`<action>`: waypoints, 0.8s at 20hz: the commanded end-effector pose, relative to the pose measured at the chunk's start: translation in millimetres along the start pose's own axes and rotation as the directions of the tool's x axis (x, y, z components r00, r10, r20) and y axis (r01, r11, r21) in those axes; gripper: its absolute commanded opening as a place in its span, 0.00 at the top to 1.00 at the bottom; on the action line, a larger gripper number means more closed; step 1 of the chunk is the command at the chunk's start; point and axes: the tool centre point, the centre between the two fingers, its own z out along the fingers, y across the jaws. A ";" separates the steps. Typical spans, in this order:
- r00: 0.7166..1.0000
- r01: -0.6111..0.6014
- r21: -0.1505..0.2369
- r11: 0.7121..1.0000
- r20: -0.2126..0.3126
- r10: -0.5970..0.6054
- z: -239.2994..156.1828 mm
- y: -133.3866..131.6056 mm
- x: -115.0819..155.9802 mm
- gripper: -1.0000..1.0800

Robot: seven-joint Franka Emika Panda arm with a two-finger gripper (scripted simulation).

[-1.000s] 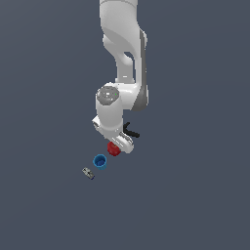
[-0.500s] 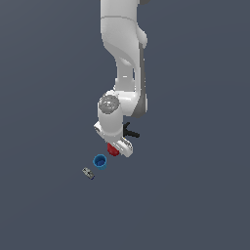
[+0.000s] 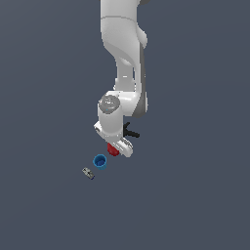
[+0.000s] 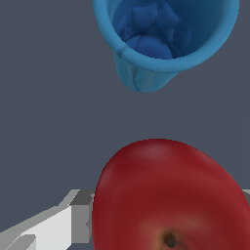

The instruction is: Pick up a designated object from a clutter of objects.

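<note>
- Arm (image 3: 122, 53): the white Panda reaches steeply down from the top of the exterior view, wrist folded low over the dark grey desk (image 3: 195, 185). Judged purpose: to bring the jaws (image 3: 117, 146) straight down over the target without sweeping across the neighbouring items.
- Jaws: they sit at the red apple (image 3: 113, 149), which shows just under the hand in the exterior view. In the wrist view the apple (image 4: 171, 200) fills the near field, stem pit visible, with one pale finger (image 4: 49, 227) beside it on one side. The other finger is barely in frame. Whether the jaws are open or closed on the fruit cannot be told, nor whether the fruit rests on the desk or is lifted.
- Blue cup (image 3: 100, 161): it stands just beside the apple, towards the exterior view's left, mouth open to the wrist camera (image 4: 161, 39). It is apart from the apple, not touching. Judged risk: a finger travelling on that side could knock it.
- Black clamp-like tool (image 3: 131, 132): partly hidden behind the wrist, near the apple on the far side.
- Small grey piece (image 3: 88, 173): it lies beyond the cup, further from the apple, and appears out of the way.
</note>
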 end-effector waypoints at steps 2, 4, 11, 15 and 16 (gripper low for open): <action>1.000 0.000 0.000 1.000 0.000 0.000 -0.2 0.2 0.1 1.00; 1.000 0.000 0.000 1.000 0.000 0.000 -1.8 1.2 0.0 1.00; 1.000 -0.001 0.001 1.000 0.001 0.001 -20.1 13.1 -0.7 1.00; 1.000 -0.001 0.001 1.000 0.002 0.001 -39.4 25.7 -1.2 1.00; 1.000 -0.001 0.001 1.000 0.002 0.001 -45.3 29.5 -1.5 1.00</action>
